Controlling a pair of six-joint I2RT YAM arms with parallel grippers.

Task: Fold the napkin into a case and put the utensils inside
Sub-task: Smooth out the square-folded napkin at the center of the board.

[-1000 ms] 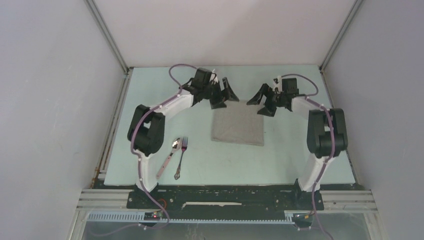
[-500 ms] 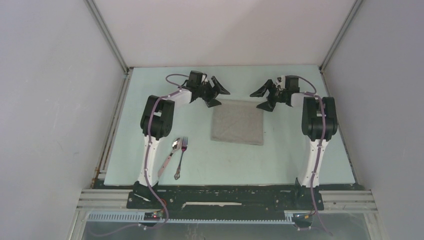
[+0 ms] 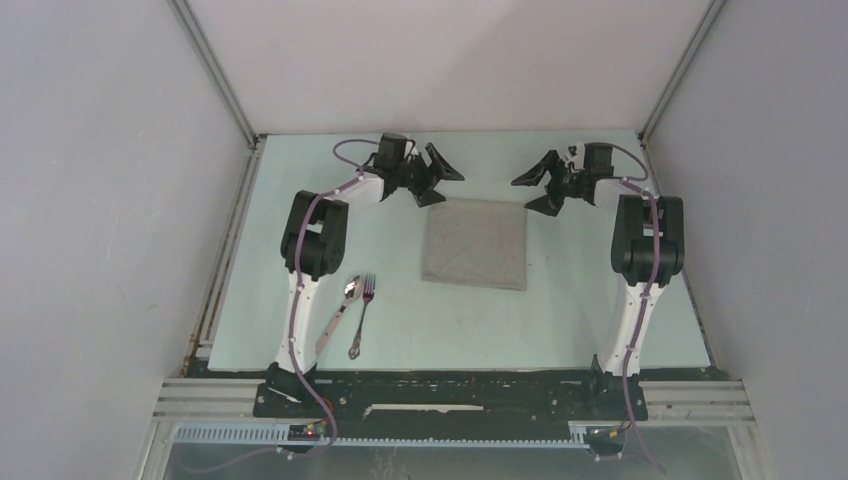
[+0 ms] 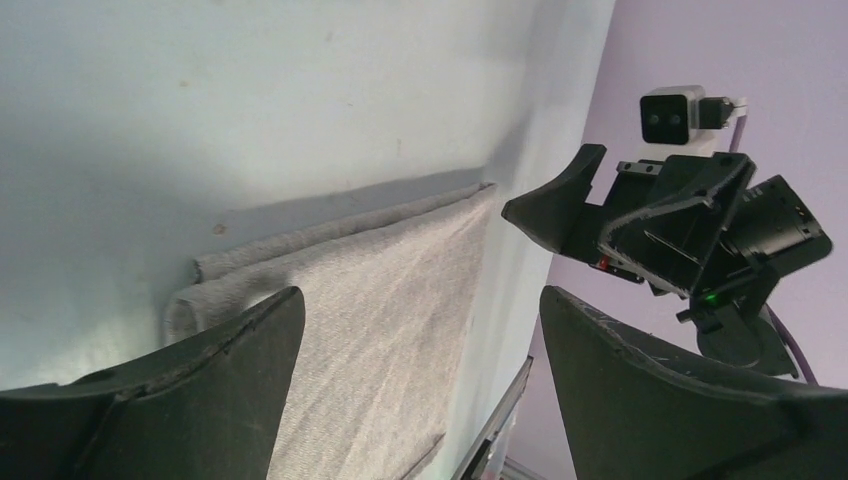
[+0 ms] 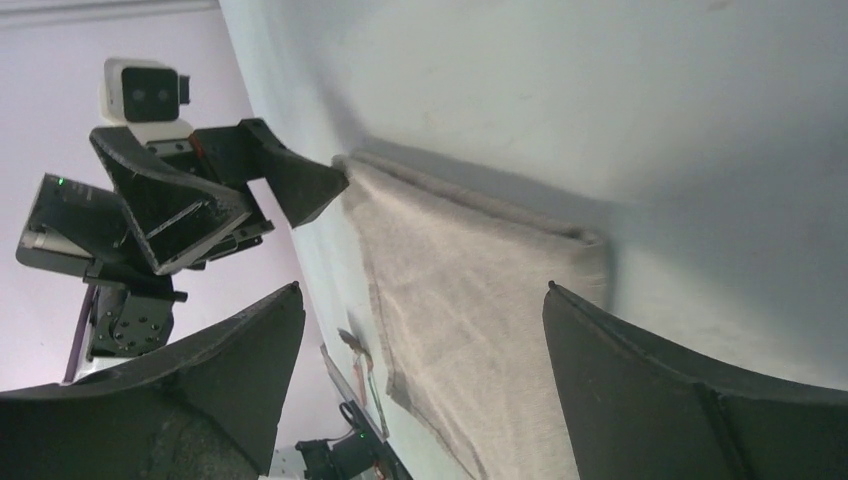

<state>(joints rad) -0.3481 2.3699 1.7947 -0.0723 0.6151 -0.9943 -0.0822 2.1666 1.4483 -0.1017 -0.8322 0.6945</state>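
Observation:
The grey napkin (image 3: 474, 243) lies flat mid-table, folded over, with doubled layers showing along its far edge (image 4: 390, 300) (image 5: 470, 290). My left gripper (image 3: 445, 188) hovers open just beyond the napkin's far left corner, nothing between its jaws (image 4: 420, 295). My right gripper (image 3: 522, 196) hovers open off the far right corner, also empty (image 5: 422, 290). Each wrist view shows the other gripper's finger (image 4: 560, 205) (image 5: 300, 185) across the cloth. The utensils lie side by side near the left arm's base: spoon (image 3: 340, 312) and fork (image 3: 361, 315), faintly seen beyond the cloth (image 5: 365, 370).
Pale walls close in the table on the left, right and far sides, with metal frame posts (image 3: 215, 70) at the far corners. Both arm bases stand on the dark rail (image 3: 450, 395) at the near edge. The left arm's elbow (image 3: 312, 235) rises close to the utensils.
Both grippers have drawn back from the napkin's far corners, outward and toward the far wall, and both arms' elbows have swung inward. The napkin and utensils have not moved.

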